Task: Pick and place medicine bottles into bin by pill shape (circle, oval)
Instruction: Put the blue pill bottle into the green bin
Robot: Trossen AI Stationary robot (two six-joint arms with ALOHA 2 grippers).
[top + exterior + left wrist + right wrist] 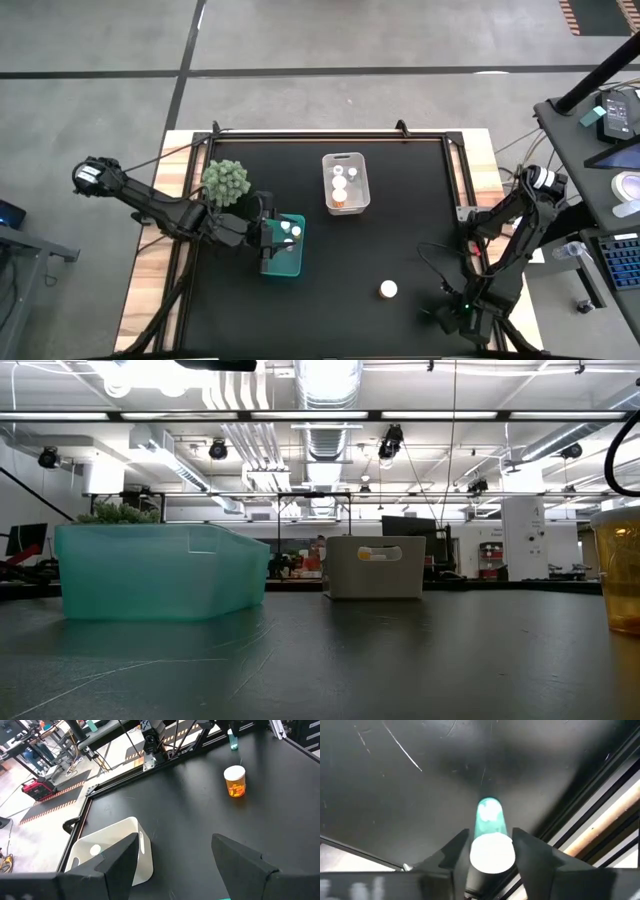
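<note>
My left gripper [175, 865] hangs spread wide and empty over the teal bin [285, 246], where two white-capped bottles [291, 231] sit. The bushy green plant [225, 182] crowds just behind that bin. Farther along the black table [400, 190], the white bin [346, 183] holds more bottles [339, 187]. One amber bottle [388, 290] stands alone, well apart from the teal bin. My right gripper [490, 852] waits at the table's edge, clamped on a teal-bodied bottle [490, 820].

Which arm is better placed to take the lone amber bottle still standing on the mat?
Right. The right gripper sits near the amber bottle; the left gripper hangs over the teal bin.
</note>
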